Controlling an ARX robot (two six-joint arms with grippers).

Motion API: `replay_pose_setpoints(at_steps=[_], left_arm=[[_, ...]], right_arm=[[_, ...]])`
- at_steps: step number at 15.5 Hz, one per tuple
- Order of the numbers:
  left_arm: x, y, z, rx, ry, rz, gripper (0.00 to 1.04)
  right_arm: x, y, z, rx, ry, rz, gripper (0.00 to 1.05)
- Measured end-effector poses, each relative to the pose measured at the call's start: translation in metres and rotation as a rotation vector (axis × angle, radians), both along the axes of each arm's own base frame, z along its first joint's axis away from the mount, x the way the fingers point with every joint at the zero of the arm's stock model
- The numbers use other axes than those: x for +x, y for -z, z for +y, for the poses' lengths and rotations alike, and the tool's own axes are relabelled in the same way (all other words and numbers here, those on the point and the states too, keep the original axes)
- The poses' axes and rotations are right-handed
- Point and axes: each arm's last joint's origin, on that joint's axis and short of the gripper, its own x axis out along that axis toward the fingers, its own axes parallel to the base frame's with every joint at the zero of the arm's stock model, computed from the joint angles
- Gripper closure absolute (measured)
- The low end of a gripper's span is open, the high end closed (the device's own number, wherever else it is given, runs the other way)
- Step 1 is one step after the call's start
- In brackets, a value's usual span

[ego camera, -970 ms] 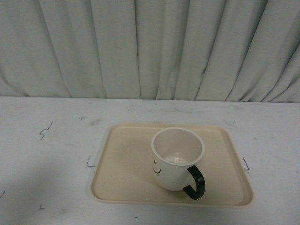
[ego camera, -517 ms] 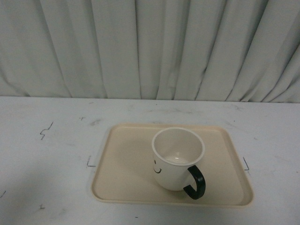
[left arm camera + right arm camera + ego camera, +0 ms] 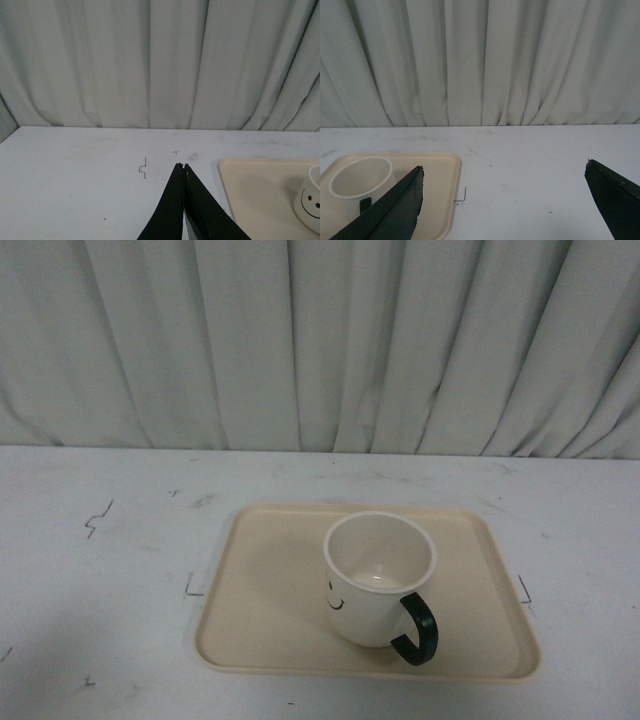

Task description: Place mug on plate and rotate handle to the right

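While the mug (image 3: 372, 585) is being borne by the plate (image 3: 265, 615), left fingers (image 3: 175, 210) are being held pressed together, right fingers (image 3: 395, 210) wide apart, empty.

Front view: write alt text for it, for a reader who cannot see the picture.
A cream-white mug with a drawn smile on its side stands upright on a beige rectangular plate, its black handle pointing to the near right. The plate lies on a white table before a pale pleated curtain; no robot arm shows.
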Motion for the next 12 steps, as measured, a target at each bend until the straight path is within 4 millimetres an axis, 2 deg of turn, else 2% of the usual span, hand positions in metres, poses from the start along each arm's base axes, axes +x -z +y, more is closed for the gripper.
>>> replay_pose_setpoints(at_steps=[4, 5, 7, 9, 11, 12], left_arm=[[-0.008, 0.006, 0.0, 0.0, 0.0, 0.05, 1.03], [-0.013, 0.003, 0.0, 0.0, 0.0, 0.002, 1.03], [-0.013, 0.004, 0.0, 0.0, -0.001, 0.017, 1.03], [-0.013, 0.004, 0.0, 0.0, 0.0, 0.011, 0.63], [-0.013, 0.004, 0.0, 0.0, 0.0, 0.011, 0.45], [-0.013, 0.004, 0.0, 0.0, -0.002, 0.011, 0.36]], right_arm=[[0.0, 0.0, 0.0, 0.0, 0.0, 0.0, 0.06], [0.0, 0.0, 0.0, 0.0, 0.0, 0.001, 0.06], [0.0, 0.0, 0.0, 0.0, 0.0, -0.001, 0.06], [0.0, 0.0, 0.0, 0.0, 0.0, 0.0, 0.06], [0.0, 0.001, 0.0, 0.0, -0.002, 0.006, 0.06], [-0.001, 0.001, -0.001, 0.019, -0.048, 0.127, 0.06]])
